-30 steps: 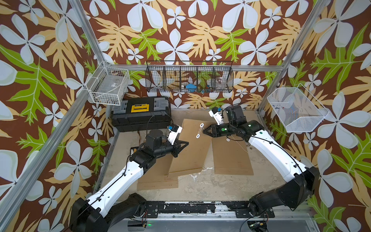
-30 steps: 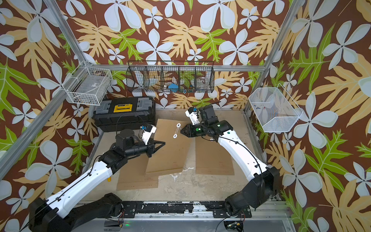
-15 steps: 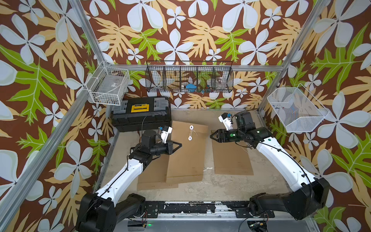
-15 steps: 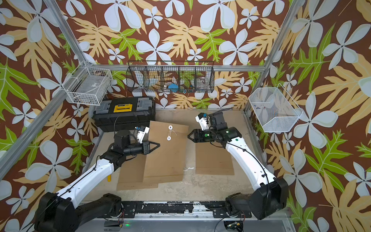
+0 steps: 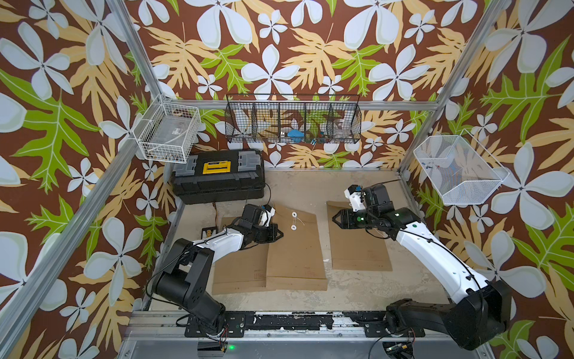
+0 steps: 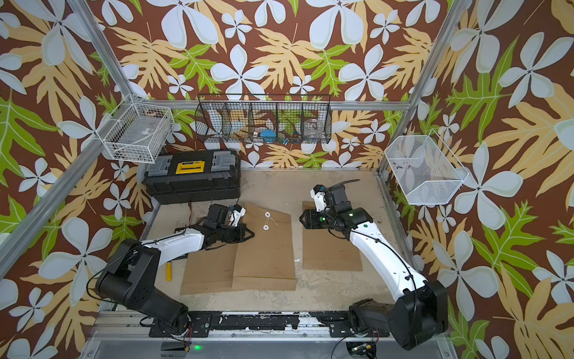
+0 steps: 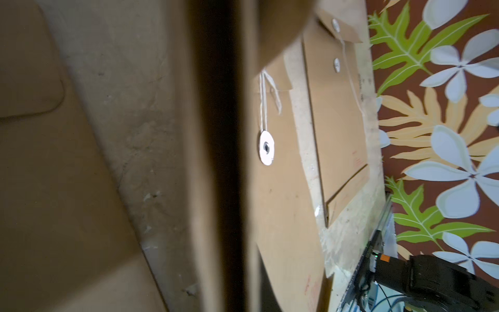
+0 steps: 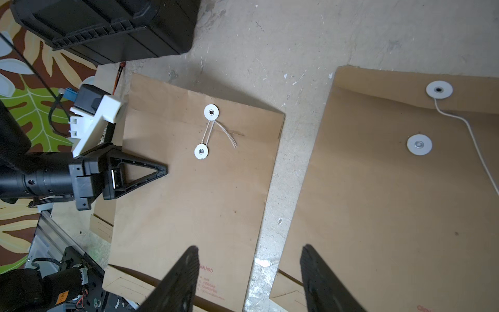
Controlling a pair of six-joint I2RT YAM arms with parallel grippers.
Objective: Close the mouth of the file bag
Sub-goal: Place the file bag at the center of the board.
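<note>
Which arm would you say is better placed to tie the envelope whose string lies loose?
Right: the right pincer, open, hangs over the untied envelope; the left pincer, shut, sits at the tied envelope.

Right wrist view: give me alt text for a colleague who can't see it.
A brown paper file bag is held partly raised off the pale table, white string running between its two white round discs, with the shut black left gripper at its edge. Beside it lies a second brown paper bag whose cord trails loose; the right gripper is open.
</note>
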